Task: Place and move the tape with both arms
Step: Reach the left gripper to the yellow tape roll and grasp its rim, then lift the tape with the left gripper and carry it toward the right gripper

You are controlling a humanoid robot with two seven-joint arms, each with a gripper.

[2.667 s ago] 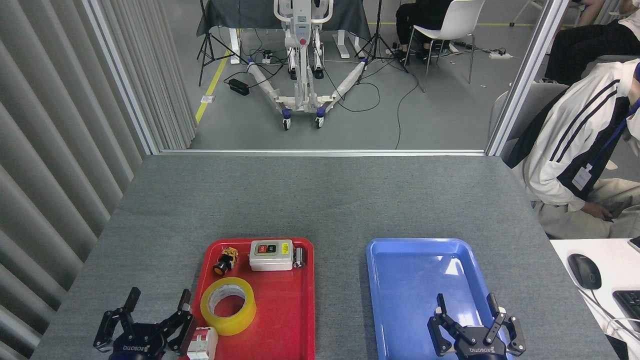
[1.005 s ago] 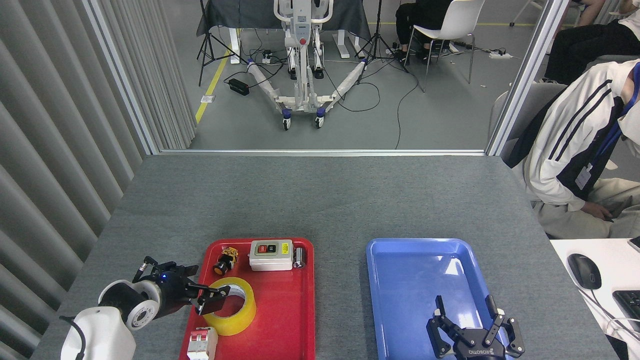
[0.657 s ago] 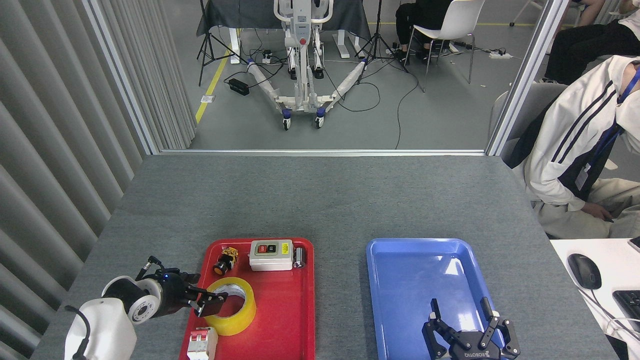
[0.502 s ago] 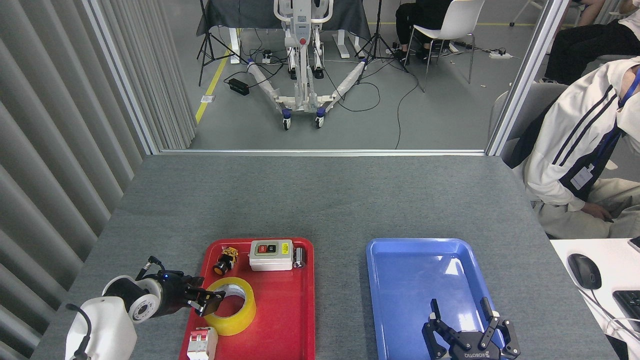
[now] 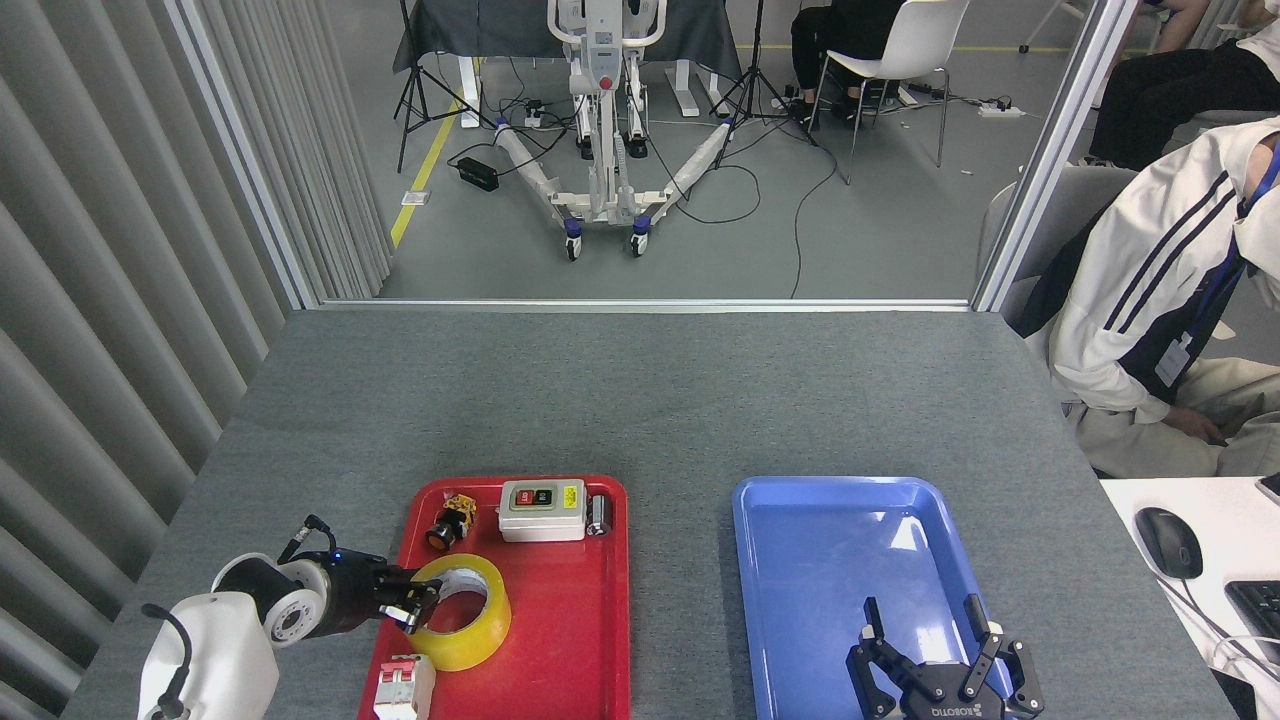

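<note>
Presently the left gripper (image 5: 418, 603) is at the tape (image 5: 457, 625) on the red tray (image 5: 560, 640), apparently clenched on its near wall. Next call: lift clear. The right gripper (image 5: 925, 640) hovers spread over the blue tray (image 5: 830, 560).

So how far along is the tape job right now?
Early. The tape lies on the red tray. The left gripper is at the roll's left wall, apparently closing on it. The right gripper waits open over the blue tray. Lifting and moving remain.
</note>
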